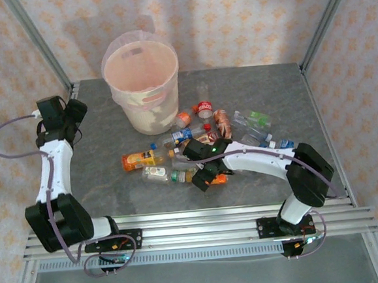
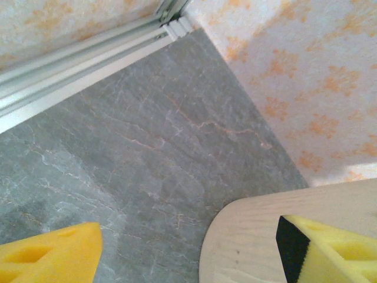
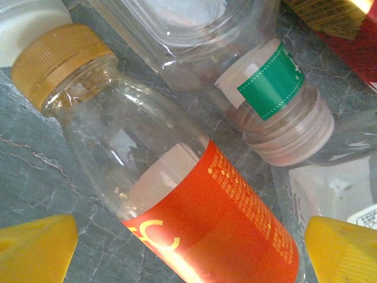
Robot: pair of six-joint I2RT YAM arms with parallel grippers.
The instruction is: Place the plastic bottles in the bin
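The bin [image 1: 141,79] stands upright at the far left-centre of the table [image 1: 105,161], and its inside looks plain pale pink from above. The plastic bottles [image 1: 196,151] lie on their sides in a loose cluster in front of it and to its right. The right gripper [image 3: 188,253] hangs spread open astride an orange-labelled bottle [image 3: 218,224] that is clear inside, with a green-banded bottle [image 3: 271,82] touching it. The left gripper [image 2: 188,256] is open too, over bare table left of the bin
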